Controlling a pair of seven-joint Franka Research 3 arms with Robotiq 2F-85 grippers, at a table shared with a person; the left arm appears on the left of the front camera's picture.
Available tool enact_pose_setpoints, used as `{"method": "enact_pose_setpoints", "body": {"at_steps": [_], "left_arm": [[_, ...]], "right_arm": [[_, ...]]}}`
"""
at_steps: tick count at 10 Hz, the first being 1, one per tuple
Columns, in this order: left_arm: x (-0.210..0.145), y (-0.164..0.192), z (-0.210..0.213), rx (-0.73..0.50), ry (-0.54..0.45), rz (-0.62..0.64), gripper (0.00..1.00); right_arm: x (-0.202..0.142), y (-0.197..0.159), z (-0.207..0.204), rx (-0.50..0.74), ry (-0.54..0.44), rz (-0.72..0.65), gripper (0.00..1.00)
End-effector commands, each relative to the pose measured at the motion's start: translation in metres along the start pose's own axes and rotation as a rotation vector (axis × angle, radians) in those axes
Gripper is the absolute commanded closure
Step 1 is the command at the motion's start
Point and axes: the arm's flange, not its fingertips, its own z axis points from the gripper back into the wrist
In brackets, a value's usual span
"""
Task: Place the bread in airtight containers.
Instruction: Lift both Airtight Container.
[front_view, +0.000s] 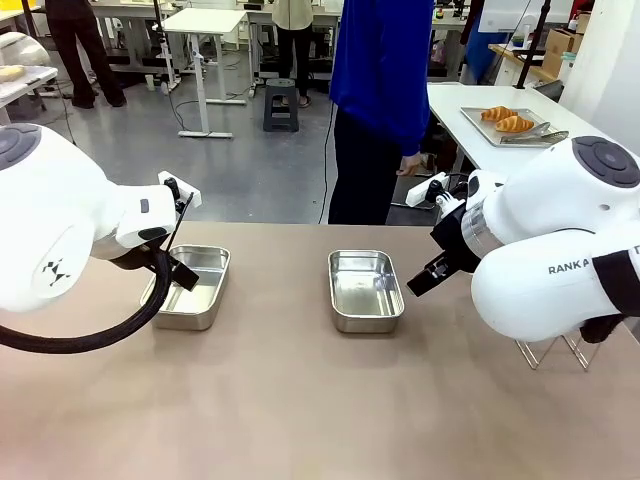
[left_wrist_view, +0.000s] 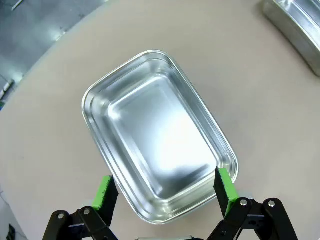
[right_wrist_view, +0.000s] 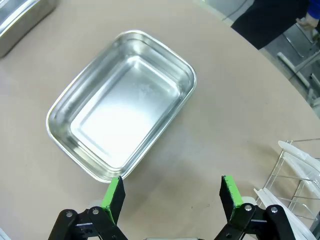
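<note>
With the left tool (left_wrist_view: 165, 187) hovering wide open and empty over one steel tin (left_wrist_view: 160, 135) and the right tool (right_wrist_view: 172, 189) likewise gaping just short of the other tin (right_wrist_view: 120, 105), the croissants (front_view: 506, 119) are lying well beyond both, so any reach is probably risking knocking a tin or crushing bread.

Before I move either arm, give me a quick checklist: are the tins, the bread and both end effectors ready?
1. Left tin empty, lid off: ok.
2. Right tin empty, lid off: ok.
3. Left end effector open, holding nothing, over the left tin: ok.
4. Right end effector open, holding nothing: ok.
5. Bread on the work table: not ok; both croissants lie on a tray on the side table.
</note>
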Motion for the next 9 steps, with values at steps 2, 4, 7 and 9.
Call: {"method": "enact_pose_setpoints", "body": {"at_steps": [2,4,7,9], "left_arm": [[0.019,0.018,0.033,0.005,-0.061,-0.003,0.00],[0.051,0.071,0.079,-0.083,-0.090,0.003,0.00],[0.030,0.172,0.141,-0.349,-0.216,-0.078,0.00],[-0.019,0.231,0.165,-0.486,-0.359,-0.174,0.00]], "right_arm": [[0.026,-0.019,0.028,0.010,-0.051,-0.001,0.00],[0.056,-0.069,0.088,0.048,-0.152,-0.071,0.00],[0.028,-0.158,0.149,0.180,-0.247,-0.075,0.00],[-0.016,-0.210,0.173,0.299,-0.364,-0.005,0.00]]}}
